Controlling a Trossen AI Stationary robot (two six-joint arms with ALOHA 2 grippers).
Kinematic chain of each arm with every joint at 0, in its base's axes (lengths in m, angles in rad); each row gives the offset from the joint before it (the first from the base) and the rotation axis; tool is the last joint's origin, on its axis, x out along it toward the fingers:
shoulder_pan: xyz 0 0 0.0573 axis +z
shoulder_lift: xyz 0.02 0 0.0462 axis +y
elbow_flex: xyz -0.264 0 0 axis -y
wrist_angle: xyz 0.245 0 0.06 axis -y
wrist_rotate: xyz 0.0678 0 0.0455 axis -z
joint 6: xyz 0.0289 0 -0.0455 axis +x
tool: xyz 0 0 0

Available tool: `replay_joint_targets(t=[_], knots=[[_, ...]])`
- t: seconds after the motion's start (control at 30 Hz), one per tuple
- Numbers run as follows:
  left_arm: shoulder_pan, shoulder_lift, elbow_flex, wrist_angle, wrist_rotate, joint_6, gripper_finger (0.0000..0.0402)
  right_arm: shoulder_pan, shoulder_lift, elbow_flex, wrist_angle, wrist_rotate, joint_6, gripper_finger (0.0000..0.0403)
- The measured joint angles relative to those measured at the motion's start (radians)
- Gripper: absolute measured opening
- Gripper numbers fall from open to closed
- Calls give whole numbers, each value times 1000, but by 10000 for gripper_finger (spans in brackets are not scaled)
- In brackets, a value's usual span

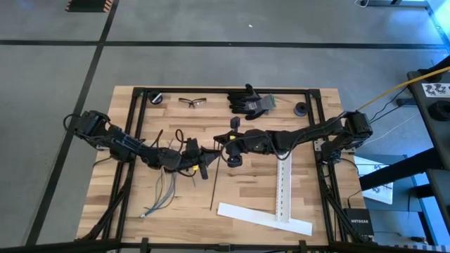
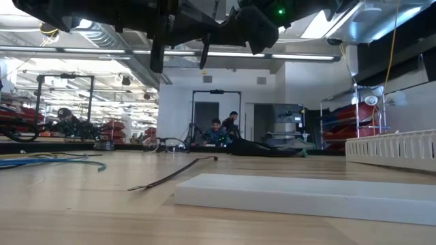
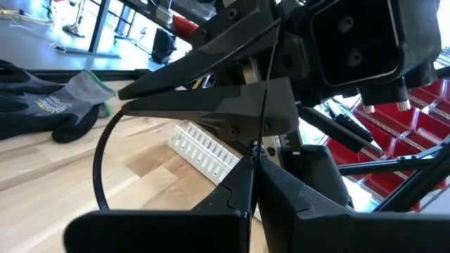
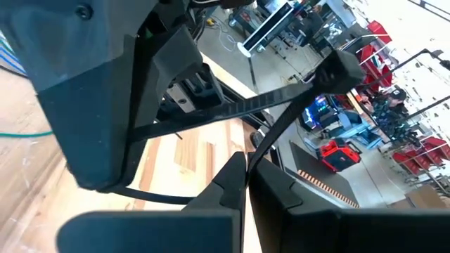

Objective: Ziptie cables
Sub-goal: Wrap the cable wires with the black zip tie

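The cables [image 1: 160,191], thin pale blue and grey, lie limp on the surface [image 1: 246,190] below my left gripper [image 1: 204,163]. It is clamped on a thin black looped ziptie [image 3: 105,158]. My right gripper [image 1: 219,140], close to it, pinches the same ziptie.

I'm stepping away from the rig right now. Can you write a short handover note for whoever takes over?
Left end effector: shut on the looped ziptie, raised over mid-table.
Right end effector: shut on the same ziptie, facing the left one closely.
Cables: loose on the wooden table, near the left arm, not bundled.
Second ziptie: lying flat on the table, untouched.
Done: one ziptie picked up and formed into a loop.
Left: get the loop round the cables, pull tight, then use the second ziptie.
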Motion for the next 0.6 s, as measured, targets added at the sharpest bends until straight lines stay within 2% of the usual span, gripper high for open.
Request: replay_joint_targets(t=[0.6], knots=[[-7, 0, 0, 26, 1, 17, 0, 0, 30, 0, 12, 33, -26, 0]])
